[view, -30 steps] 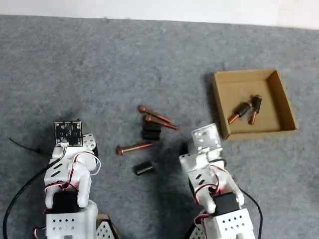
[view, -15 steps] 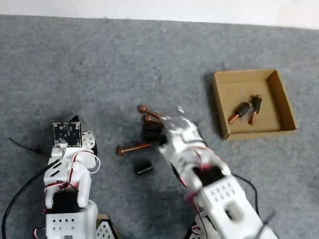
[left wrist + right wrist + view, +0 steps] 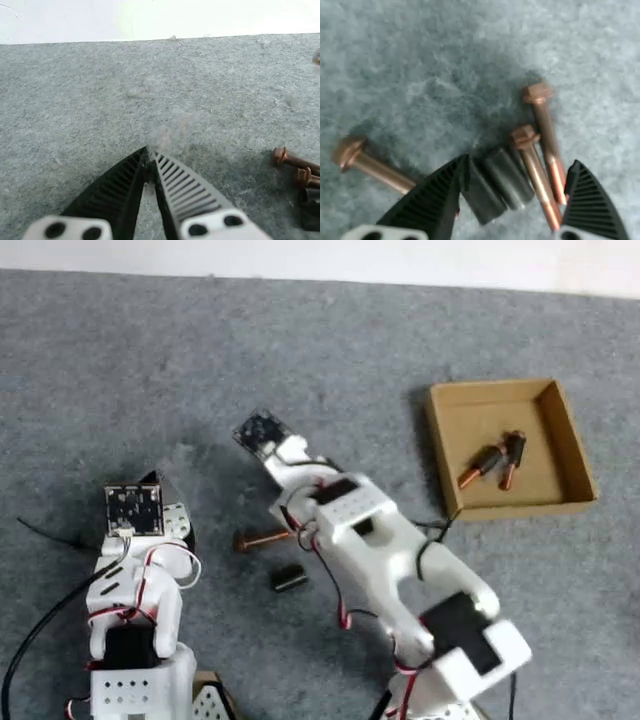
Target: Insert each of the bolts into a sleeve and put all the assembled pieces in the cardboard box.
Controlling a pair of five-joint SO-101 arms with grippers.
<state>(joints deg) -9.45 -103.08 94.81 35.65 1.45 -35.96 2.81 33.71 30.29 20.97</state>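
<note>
My right gripper [image 3: 520, 160] is open and hangs low over a cluster on the grey carpet. Between its fingers lie two black sleeves [image 3: 495, 187] side by side and a copper bolt [image 3: 535, 175], with a second bolt [image 3: 545, 125] just beyond. A third bolt [image 3: 370, 167] [image 3: 262, 538] lies apart on the other side. In the high view the right arm [image 3: 350, 525] stretches over that cluster, and a lone black sleeve [image 3: 288, 578] lies near the third bolt. My left gripper [image 3: 148, 152] is shut and empty above bare carpet, left of the cluster.
The cardboard box [image 3: 440, 445] sits at the right and holds two assembled pieces [image 3: 482, 464] [image 3: 512, 455]. The left arm [image 3: 135, 570] stays folded at the lower left. A pale wall edge runs along the far side.
The right arm swung from its folded spot beside the box forward and left over the bolts and sleeves. The left arm barely moved.
</note>
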